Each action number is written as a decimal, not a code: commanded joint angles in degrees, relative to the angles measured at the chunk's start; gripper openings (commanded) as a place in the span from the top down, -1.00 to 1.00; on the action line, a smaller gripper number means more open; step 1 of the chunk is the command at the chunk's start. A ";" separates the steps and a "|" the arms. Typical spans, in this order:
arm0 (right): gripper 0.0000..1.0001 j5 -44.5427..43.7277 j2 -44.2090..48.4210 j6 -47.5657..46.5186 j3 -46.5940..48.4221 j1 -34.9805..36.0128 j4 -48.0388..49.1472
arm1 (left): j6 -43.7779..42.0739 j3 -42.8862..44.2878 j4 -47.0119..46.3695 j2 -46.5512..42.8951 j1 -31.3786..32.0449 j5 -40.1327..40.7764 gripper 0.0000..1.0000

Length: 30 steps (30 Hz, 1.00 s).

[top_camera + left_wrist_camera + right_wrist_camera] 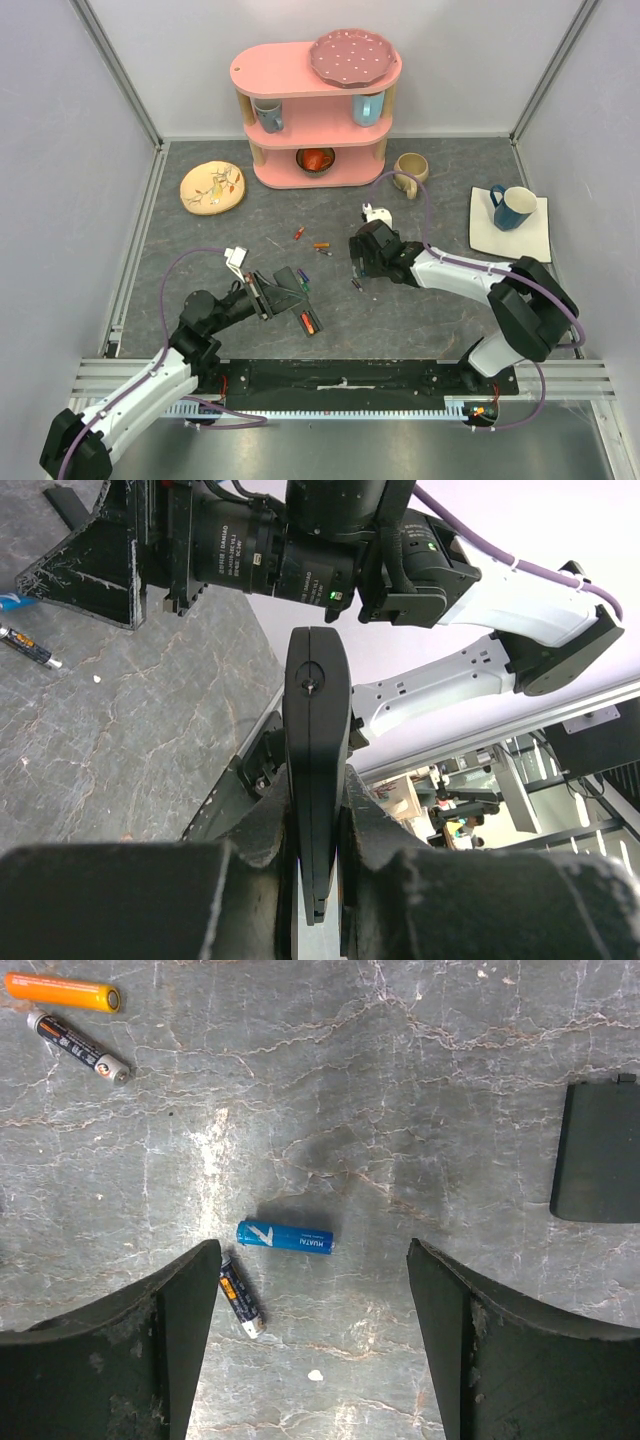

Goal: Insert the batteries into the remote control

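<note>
My left gripper (264, 294) (316, 832) is shut on the remote control (287, 277) (316, 730), a slim black bar held on edge above the table. Loose batteries lie on the grey table: a red one (299, 233), an orange one (321, 245) (62, 991) and a dark one (78, 1046) beside it. My right gripper (359, 268) (313, 1260) hangs open just above a blue battery (285, 1237). A dark battery (241, 1295) lies by its left finger (180, 1310). Nothing is between the fingers.
The remote control in my left gripper has red batteries in its open compartment. A pink shelf (318, 110) with cups and a plate stands at the back. Around it are a painted plate (212, 187), a beige mug (410, 170) and a blue mug (513, 206) on a white tray.
</note>
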<state>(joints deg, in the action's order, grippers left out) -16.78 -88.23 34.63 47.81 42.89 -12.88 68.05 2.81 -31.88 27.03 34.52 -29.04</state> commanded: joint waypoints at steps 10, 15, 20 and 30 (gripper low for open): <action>-0.63 1.83 -4.94 -3.34 2.64 0.17 2.16 | -1.78 -0.17 -4.33 3.38 0.02 0.38 0.96; -0.60 1.83 -6.26 -3.52 3.25 0.26 1.99 | -1.70 -0.17 -5.12 4.09 0.02 0.38 0.96; -0.58 1.83 -7.22 -2.03 3.52 0.43 1.90 | -1.52 -0.43 -5.12 3.74 0.02 0.38 0.96; -0.51 0.69 -9.59 0.87 4.92 0.61 1.90 | -1.26 -0.96 -5.21 2.77 0.02 0.38 0.96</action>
<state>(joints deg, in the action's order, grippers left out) -15.59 -95.96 33.45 51.09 43.27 -12.43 68.05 2.81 -33.61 30.70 34.52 -29.04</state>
